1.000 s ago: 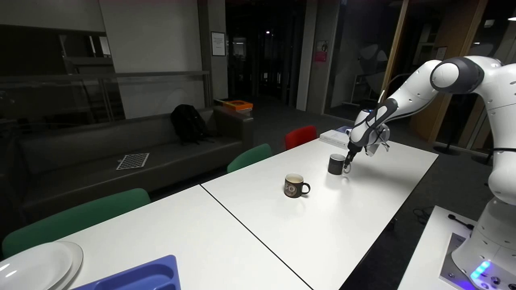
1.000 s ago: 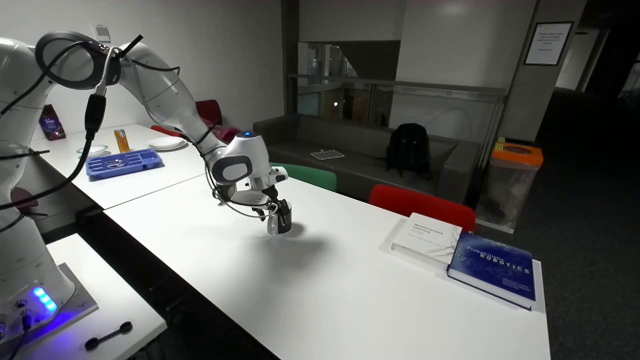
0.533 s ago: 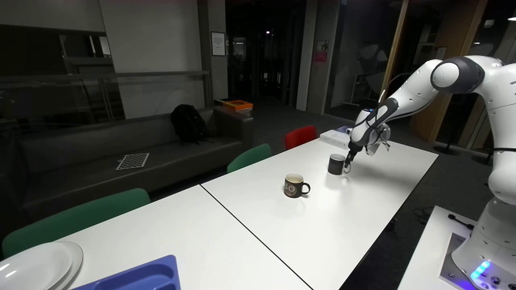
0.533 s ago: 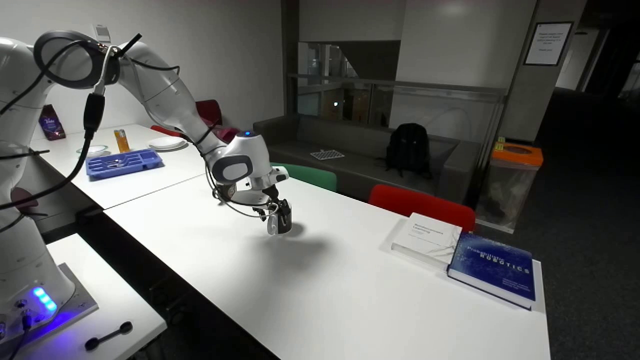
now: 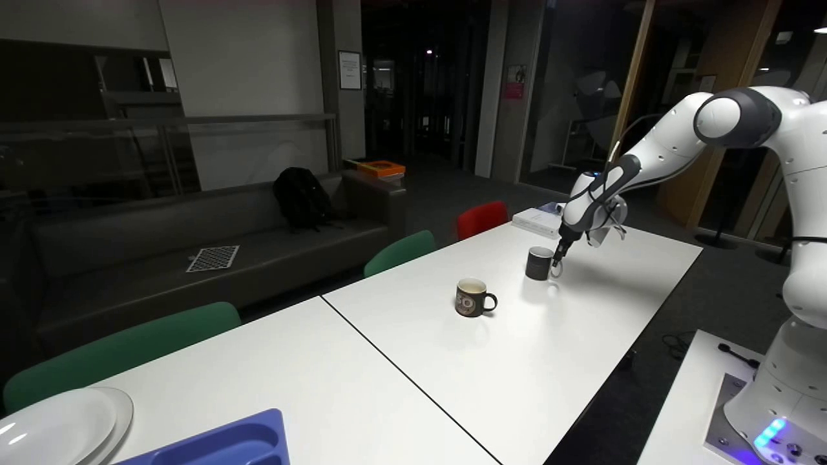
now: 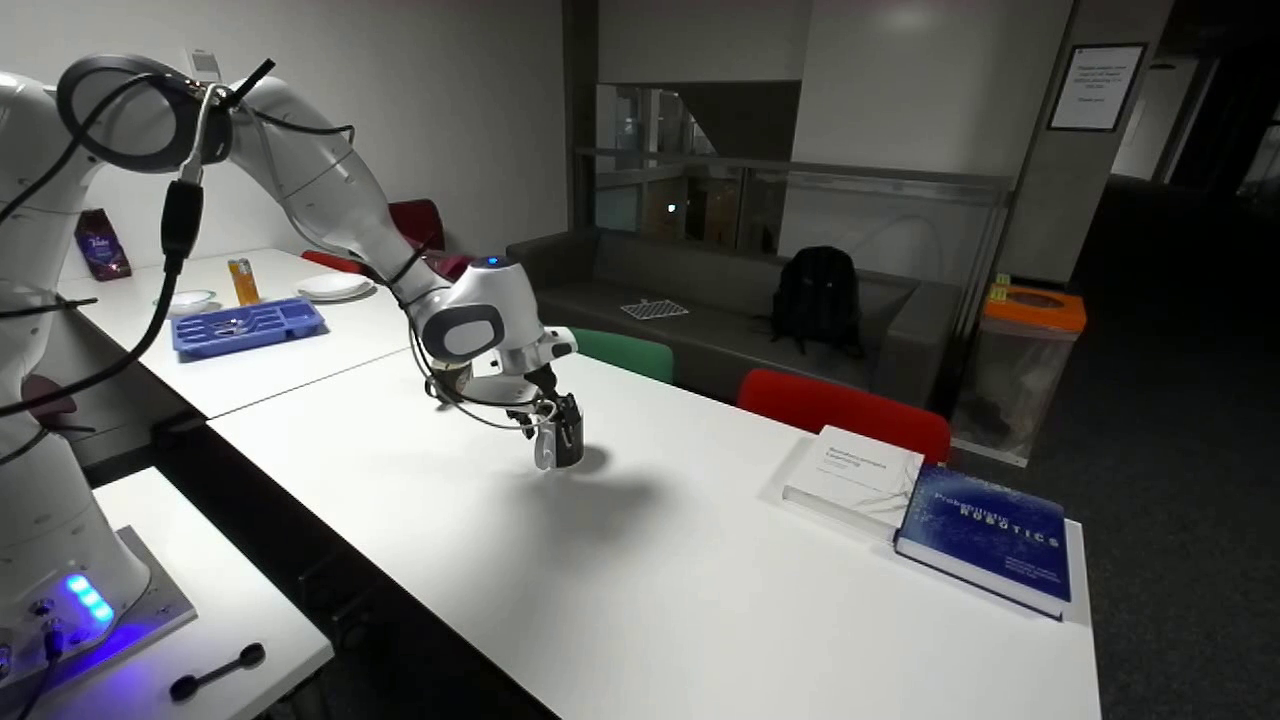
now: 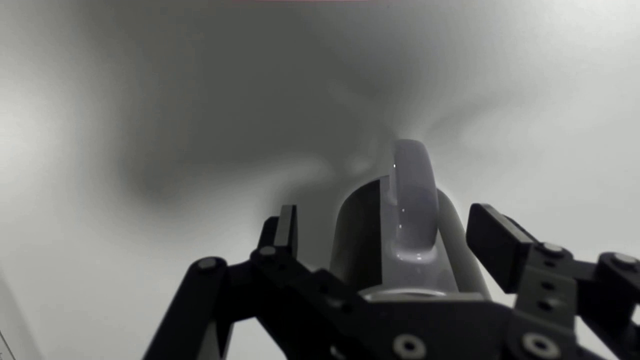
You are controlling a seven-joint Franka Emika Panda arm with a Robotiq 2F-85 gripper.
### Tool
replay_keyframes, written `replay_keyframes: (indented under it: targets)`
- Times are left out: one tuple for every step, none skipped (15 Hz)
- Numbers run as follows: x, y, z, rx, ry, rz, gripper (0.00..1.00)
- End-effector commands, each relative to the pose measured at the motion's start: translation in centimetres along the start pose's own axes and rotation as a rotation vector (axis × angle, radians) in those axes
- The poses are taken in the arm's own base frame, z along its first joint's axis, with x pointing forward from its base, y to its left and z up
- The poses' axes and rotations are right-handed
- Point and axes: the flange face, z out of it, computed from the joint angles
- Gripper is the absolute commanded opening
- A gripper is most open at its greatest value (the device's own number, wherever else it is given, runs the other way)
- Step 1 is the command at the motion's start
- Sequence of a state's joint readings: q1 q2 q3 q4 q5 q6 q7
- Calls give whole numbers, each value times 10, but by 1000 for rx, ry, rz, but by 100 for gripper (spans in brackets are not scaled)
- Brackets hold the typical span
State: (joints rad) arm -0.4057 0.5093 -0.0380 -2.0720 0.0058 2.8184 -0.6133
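Elbow [image 6: 130,112] slightly raised since a second ago, the wide claw [image 7: 382,220] straddles the upright mug [image 7: 356,240], apparently untouched, its handle [image 7: 416,195] between the fingers [image 7: 286,227].

From far away I see my smooth white arm [image 5: 665,141], with a dark grey ring [image 5: 754,117] at the bend. Black cables [image 6: 182,222] loop along it, and blue lights [image 6: 90,598] shine on its foot [image 5: 798,381]. The end effector [image 7: 384,225] is black with round grey screws [image 7: 541,346].
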Motion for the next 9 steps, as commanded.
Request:
replay_keyframes:
  targets:
    - [-6, -1, -20, -9, -5, -18, 86]
    - [-5, -2, -20, -9, -3, -21, 86]
    - [-4, -2, -20, -10, -3, -27, 85]
    - [-3, -3, -20, -9, -3, -33, 80]
    - [-3, -3, -20, -9, -2, -37, 61]
    - [-2, -3, -20, -7, -3, -43, 60]
    - [-2, -4, -19, -6, -3, -47, 54]
    - [-1, -4, -19, -6, -3, -49, 46]
    - [-1, -5, -19, -6, -3, -51, 45]
